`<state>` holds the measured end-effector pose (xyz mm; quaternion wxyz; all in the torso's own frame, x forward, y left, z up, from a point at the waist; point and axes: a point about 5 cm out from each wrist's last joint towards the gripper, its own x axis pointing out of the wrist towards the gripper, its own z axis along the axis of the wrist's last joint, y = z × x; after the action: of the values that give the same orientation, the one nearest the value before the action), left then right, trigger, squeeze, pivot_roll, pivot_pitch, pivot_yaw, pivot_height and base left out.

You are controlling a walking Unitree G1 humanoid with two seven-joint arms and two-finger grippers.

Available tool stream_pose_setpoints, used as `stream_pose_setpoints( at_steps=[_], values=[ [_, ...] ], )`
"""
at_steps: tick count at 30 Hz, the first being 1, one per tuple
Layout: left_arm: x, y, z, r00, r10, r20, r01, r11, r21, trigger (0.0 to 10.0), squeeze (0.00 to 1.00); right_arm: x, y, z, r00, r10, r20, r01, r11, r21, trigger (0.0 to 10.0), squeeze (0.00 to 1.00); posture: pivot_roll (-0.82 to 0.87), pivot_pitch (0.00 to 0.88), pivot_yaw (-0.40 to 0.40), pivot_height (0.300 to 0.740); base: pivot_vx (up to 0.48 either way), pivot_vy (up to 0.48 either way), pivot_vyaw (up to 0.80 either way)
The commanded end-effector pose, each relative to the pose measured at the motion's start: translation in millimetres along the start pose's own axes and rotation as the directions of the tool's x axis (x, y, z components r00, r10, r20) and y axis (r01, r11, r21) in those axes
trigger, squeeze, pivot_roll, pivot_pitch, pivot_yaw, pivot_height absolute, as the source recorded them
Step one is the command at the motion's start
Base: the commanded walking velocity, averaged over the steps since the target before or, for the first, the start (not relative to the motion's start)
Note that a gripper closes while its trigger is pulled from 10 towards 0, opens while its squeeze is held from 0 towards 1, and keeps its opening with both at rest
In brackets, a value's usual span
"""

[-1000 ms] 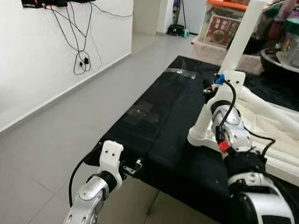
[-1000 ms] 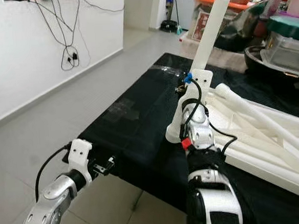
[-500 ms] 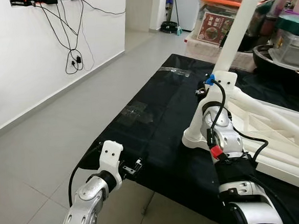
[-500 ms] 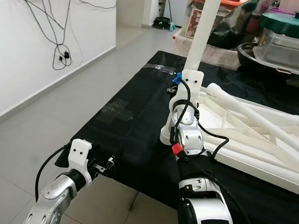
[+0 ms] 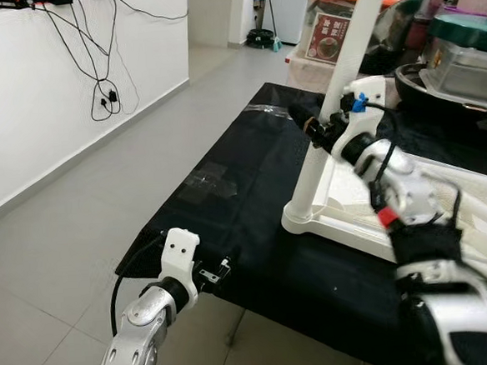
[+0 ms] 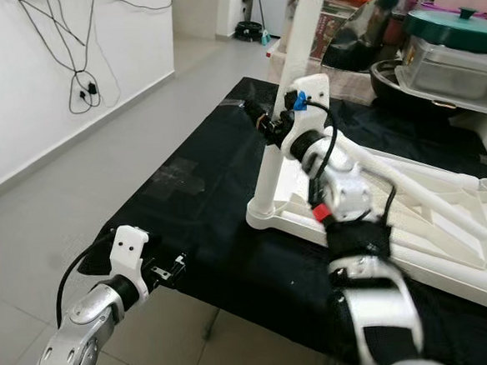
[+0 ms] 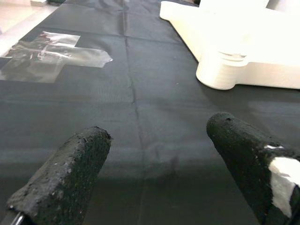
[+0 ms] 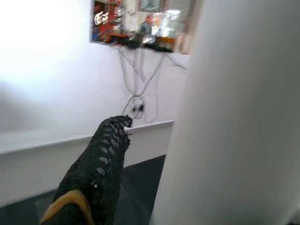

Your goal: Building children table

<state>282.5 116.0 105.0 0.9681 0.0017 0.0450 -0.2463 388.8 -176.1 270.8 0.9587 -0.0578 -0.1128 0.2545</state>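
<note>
A white children's table lies upside down on a black cloth. One white leg stands upright at its near left corner. My right gripper is at mid-height on this leg. In the right wrist view one black finger sits beside the leg with a small gap, and the other finger is hidden behind the leg. My left gripper hovers low at the cloth's near edge, open with nothing between its fingers. It faces the table's corner.
A patch of clear tape is stuck on the cloth. Storage boxes and a lidded pot crowd the back right. Grey floor spreads to the left, up to a white wall with hanging cables.
My right gripper has risen a little along the upright leg to mid-height and reaches further forward. The camera has shifted. The left arm has stayed put.
</note>
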Motion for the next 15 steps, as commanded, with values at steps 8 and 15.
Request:
stream_pose_setpoints(
  at_steps=[8, 15],
  values=[
    [-0.2, -1.0, 0, 1.000, -0.008, -0.005, 0.008, 1.000, -0.001, 10.0, 0.00, 3.5, 13.2, -11, 0.962, 0.242, -0.129, -0.256, 0.961, -0.101, 1.4, 0.00, 0.04, 0.000, -0.161, 0.740, 0.000, 0.000, 0.00],
    [0.5, -1.7, -1, 1.000, -0.010, -0.010, 0.010, 1.000, -0.001, 10.0, 0.00, -3.2, 10.2, -26, 0.940, 0.258, -0.224, -0.287, 0.952, -0.105, 0.0, 0.00, 0.03, 0.000, -0.157, 0.740, 0.000, 0.000, 0.00]
  ],
)
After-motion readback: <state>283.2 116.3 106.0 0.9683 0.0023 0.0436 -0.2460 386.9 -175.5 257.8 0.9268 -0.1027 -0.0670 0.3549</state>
